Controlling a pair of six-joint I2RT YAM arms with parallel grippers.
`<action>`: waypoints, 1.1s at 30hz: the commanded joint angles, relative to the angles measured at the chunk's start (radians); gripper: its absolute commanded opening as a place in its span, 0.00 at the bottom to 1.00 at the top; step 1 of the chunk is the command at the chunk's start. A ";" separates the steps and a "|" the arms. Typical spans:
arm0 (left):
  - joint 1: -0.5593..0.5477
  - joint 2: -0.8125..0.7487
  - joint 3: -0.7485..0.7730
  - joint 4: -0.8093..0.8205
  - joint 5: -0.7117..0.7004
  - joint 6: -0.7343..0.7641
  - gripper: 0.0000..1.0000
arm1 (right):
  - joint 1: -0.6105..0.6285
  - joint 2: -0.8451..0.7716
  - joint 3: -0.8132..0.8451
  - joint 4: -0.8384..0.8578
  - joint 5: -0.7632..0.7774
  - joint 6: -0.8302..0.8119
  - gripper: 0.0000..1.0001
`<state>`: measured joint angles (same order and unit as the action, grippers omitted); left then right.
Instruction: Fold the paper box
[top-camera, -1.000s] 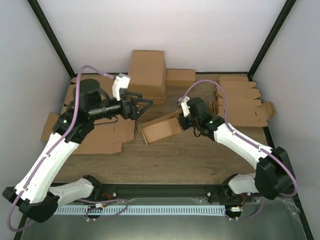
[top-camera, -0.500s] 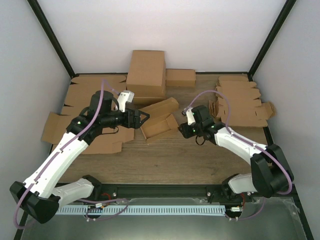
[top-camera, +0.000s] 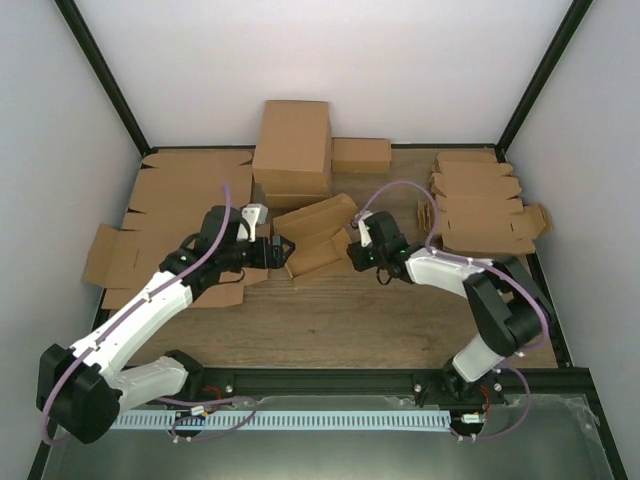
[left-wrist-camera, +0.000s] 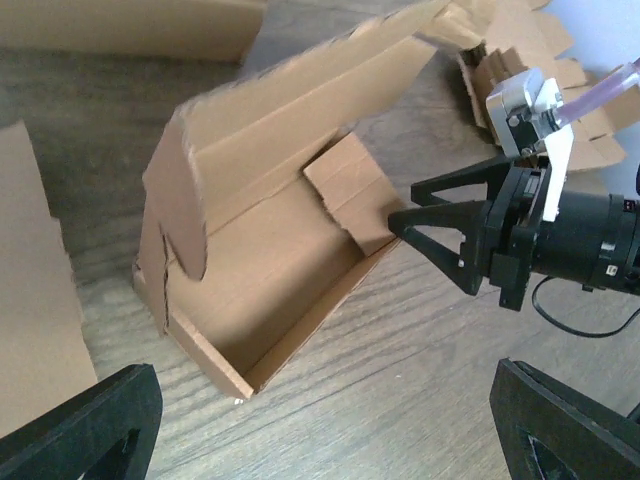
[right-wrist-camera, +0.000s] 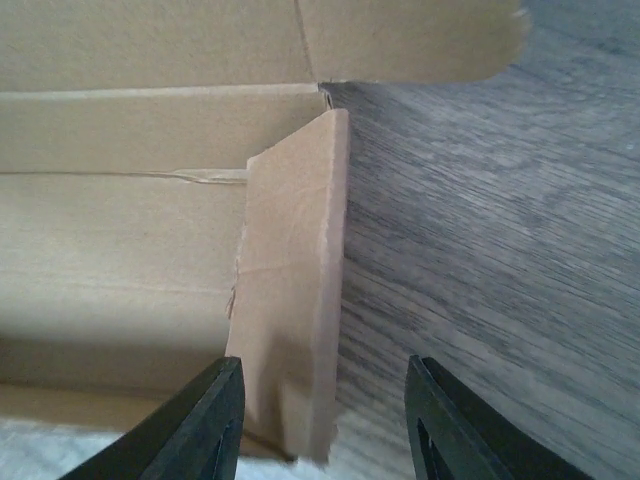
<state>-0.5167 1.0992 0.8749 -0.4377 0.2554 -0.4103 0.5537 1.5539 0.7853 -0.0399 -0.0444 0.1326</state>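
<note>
The paper box lies mid-table as an open brown tray with its lid flap raised at the far side. In the left wrist view the paper box shows its inside and an upright end flap. My left gripper is open at the box's left end, its fingers wide apart and empty. My right gripper is open at the box's right end. In the right wrist view the end flap stands between the open fingers, not clamped. The right gripper also shows in the left wrist view.
A larger brown carton and a small closed box stand at the back. Wide flat cardboard sheets lie on the left. A stack of die-cut blanks lies at the right. The wooden table shows in front.
Both grippers closed in on the box, the left from the left and lower, the right moving leftwards to the right end flap. The box turned and its lid flap rose.
</note>
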 joint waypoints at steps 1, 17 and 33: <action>0.004 0.011 -0.047 0.180 -0.021 -0.080 0.93 | 0.031 0.097 0.079 0.084 0.090 0.005 0.46; 0.018 0.028 -0.033 0.123 -0.191 -0.028 0.84 | 0.081 0.262 0.233 -0.078 0.275 -0.034 0.26; 0.018 0.009 -0.046 0.087 -0.119 -0.009 0.81 | 0.110 0.125 0.156 -0.230 0.277 0.065 0.14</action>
<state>-0.5034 1.1248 0.8227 -0.3462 0.0948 -0.4370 0.6544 1.7336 0.9802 -0.2108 0.2710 0.1501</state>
